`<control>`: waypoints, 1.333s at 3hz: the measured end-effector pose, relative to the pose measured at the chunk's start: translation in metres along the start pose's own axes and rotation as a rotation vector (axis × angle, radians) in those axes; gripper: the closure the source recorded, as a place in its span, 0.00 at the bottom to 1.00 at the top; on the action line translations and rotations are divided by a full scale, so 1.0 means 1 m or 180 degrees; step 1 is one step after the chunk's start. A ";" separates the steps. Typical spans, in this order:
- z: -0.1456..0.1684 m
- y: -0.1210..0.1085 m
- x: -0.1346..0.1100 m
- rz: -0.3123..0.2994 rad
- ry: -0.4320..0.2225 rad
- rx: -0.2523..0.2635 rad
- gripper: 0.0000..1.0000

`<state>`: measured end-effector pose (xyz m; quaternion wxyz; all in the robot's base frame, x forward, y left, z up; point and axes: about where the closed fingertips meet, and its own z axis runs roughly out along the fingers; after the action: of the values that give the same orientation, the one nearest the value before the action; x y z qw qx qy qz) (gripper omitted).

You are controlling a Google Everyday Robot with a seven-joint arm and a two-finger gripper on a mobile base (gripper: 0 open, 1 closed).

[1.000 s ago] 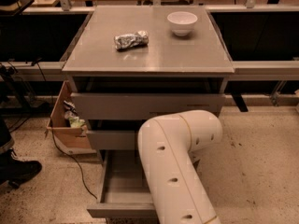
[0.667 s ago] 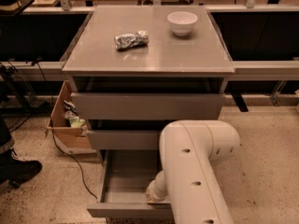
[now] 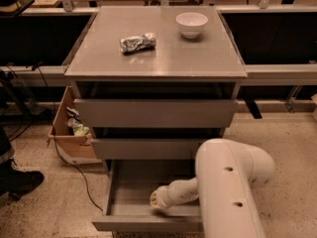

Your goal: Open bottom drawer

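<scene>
The grey cabinet point(image 3: 156, 71) has three drawers. The bottom drawer point(image 3: 138, 223) is pulled out toward me, and its grey tray point(image 3: 133, 187) shows inside. The middle drawer front point(image 3: 148, 148) and top drawer front point(image 3: 154, 114) are pushed in. My white arm point(image 3: 230, 192) reaches in from the lower right. Its end, the gripper point(image 3: 159, 199), sits inside the open bottom drawer just behind the front panel.
A white bowl point(image 3: 191, 24) and a crumpled foil packet point(image 3: 137, 42) lie on the cabinet top. A cardboard box point(image 3: 69, 128) with clutter stands on the floor to the left, with a cable point(image 3: 74, 170) beside it. A person's dark shoe point(image 3: 17, 180) is at far left.
My arm has swung to the right, uncovering more of the open bottom drawer. The arm's end now shows inside the drawer. The drawer stays pulled out.
</scene>
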<state>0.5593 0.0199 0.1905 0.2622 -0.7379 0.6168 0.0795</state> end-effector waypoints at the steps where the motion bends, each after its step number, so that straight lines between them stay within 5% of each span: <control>1: 0.005 -0.016 -0.009 0.0021 -0.0160 0.0162 1.00; 2: 0.005 -0.023 -0.009 0.0062 -0.0243 0.0246 1.00; 4: 0.004 -0.025 -0.010 0.0076 -0.0265 0.0269 0.59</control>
<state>0.5819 0.0328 0.1985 0.3176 -0.7147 0.6170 0.0871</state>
